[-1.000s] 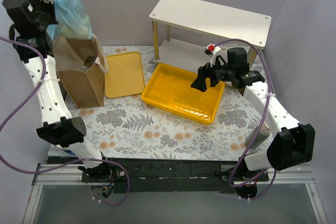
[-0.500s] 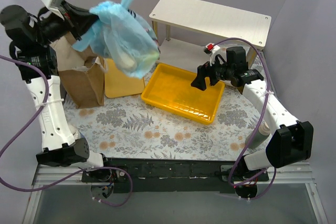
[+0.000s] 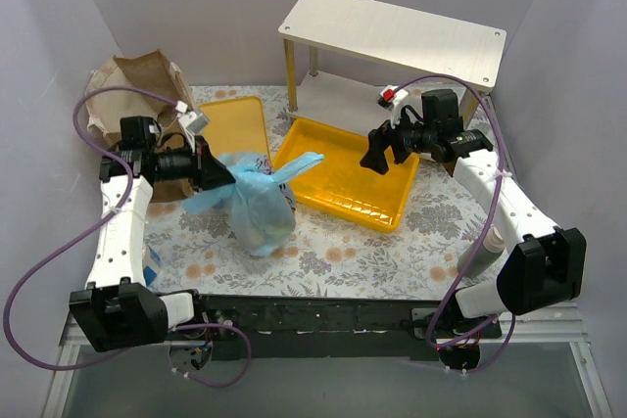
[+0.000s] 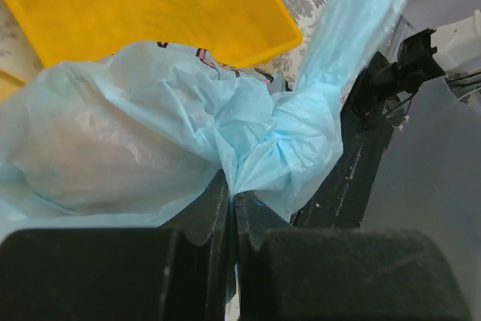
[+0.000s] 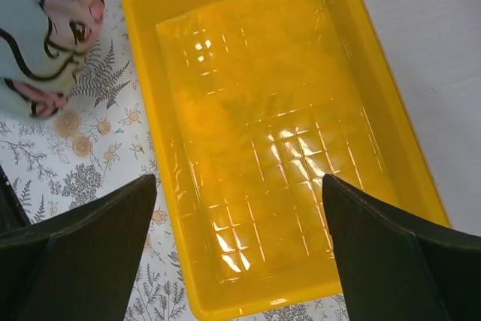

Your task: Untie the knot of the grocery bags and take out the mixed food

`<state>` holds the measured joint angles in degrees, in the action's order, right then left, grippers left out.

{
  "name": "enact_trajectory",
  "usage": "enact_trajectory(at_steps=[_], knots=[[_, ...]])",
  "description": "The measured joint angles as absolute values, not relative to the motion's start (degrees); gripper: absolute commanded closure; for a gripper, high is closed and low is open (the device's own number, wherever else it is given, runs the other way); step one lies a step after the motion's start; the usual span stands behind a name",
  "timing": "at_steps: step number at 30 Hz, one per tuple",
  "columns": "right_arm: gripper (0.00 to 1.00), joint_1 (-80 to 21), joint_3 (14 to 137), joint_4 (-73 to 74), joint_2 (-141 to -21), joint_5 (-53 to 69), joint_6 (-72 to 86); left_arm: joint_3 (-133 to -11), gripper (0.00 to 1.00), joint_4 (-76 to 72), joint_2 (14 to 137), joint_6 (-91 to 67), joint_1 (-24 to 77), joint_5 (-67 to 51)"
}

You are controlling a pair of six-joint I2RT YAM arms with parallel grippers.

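Observation:
My left gripper is shut on the knotted neck of the light-blue plastic bag, which hangs in the air over the flowered table in front of the flat yellow tray. In the left wrist view the bag's twisted neck sits just above my closed fingers. Pale food shows dimly through the plastic; I cannot tell what it is. The brown paper bag stands at the back left. My right gripper is open and empty above the deep yellow tray. The bag's cartoon print shows in the right wrist view.
A flat yellow tray lies beside the paper bag. A white two-level shelf stands at the back right. The deep yellow tray holds nothing. A black rail runs along the table's near edge.
My left arm has swung the blue bag from high above the paper bag down and forward over the table. The right arm has barely moved.

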<state>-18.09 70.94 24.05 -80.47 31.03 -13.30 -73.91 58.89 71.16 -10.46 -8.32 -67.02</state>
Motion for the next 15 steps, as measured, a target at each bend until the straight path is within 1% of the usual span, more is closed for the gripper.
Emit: enact_trajectory(at_steps=[5, 6, 7, 8, 9, 11, 14, 15], knots=[[0.02, -18.8, 71.1, 25.1, -80.5, 31.0, -14.3, -62.5, 1.00, 59.8, 63.9, -9.6, -7.4, -64.2], [0.02, -19.1, 71.2, 25.3, -80.5, 31.0, -14.5, -61.5, 0.95, 59.7, 62.8, -9.8, -7.3, -63.9], [0.02, -19.6, 71.2, 25.5, -80.5, 31.0, -14.9, -60.6, 0.85, 59.6, 61.3, -10.1, -7.3, -63.3], [0.02, -20.0, 71.2, 25.6, -80.5, 31.0, -15.2, -60.0, 0.80, 59.5, 60.2, -10.2, -7.3, -62.9], [0.02, -20.5, 71.2, 25.7, -80.5, 30.9, -15.4, -59.5, 0.71, 59.5, 59.1, -10.5, -7.3, -62.4], [0.02, -21.7, 71.2, 25.7, -80.5, 30.6, -16.1, -58.8, 0.47, 59.5, 57.7, -10.5, -7.3, -61.6], [0.02, -23.5, 71.2, 25.8, -80.5, 30.1, -17.0, -58.4, 0.29, 60.2, 57.1, -10.4, -7.3, -60.4], [0.02, -24.3, 71.2, 25.9, -80.5, 29.9, -17.5, -58.4, 0.26, 60.3, 57.1, -10.5, -7.3, -59.7]])
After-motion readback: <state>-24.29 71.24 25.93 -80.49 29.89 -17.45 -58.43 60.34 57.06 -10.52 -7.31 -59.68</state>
